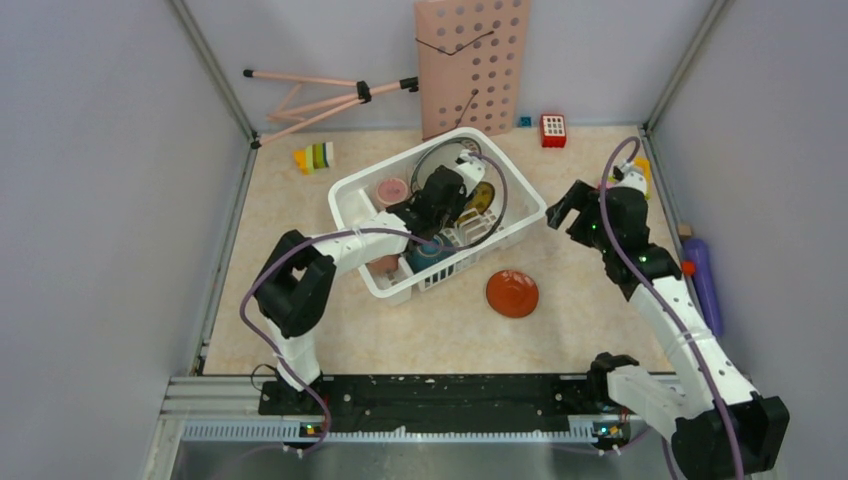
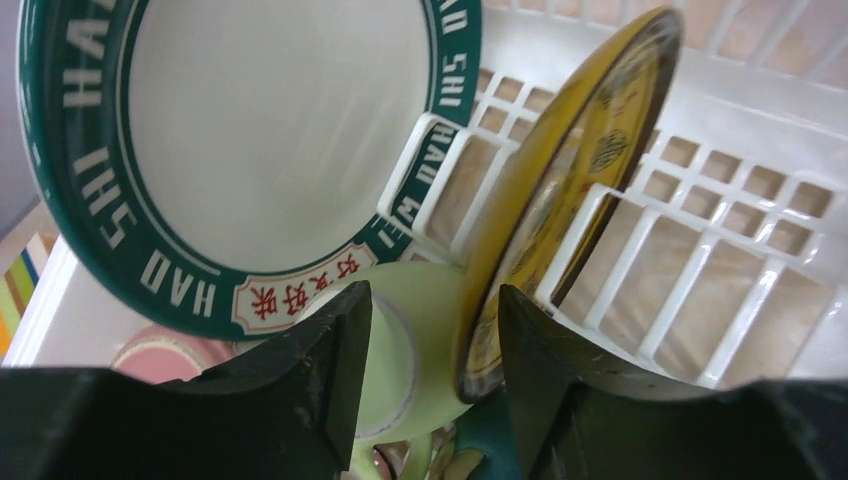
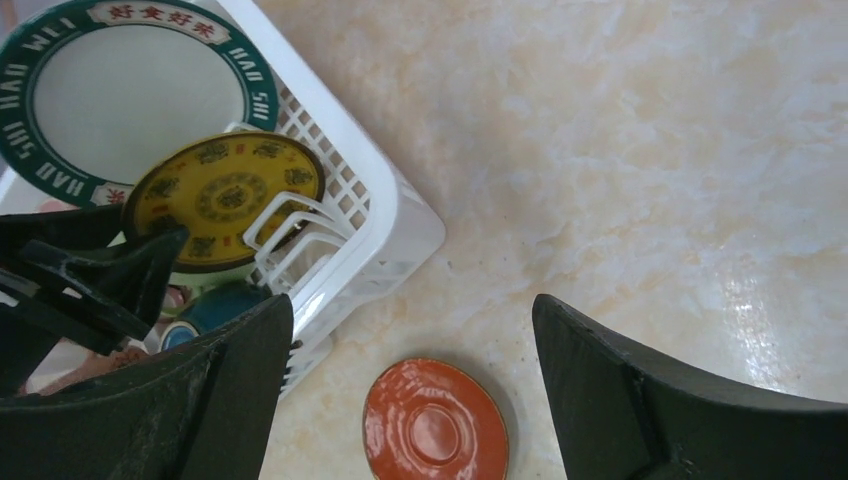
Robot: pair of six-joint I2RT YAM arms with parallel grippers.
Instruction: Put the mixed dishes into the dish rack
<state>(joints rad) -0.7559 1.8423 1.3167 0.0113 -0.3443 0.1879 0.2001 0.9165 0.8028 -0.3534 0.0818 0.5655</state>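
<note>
The left pincer [image 2: 432,310], jaws apart, straddles the rim of the yellow plate [image 2: 570,180]; retracting askew can drag it off the dish rack [image 2: 700,250] dividers [image 2: 620,270]. The right pincer [image 3: 410,305] stands apart, empty.

top: overhead, wide | left wrist: close inside dish rack [image 2: 760,100] | right wrist: above rack corner | shared: yellow plate [image 3: 225,195]

an orange plate [image 3: 436,423] lies on the table [image 3: 650,150] just beside the dish rack [image 3: 385,200].
</note>
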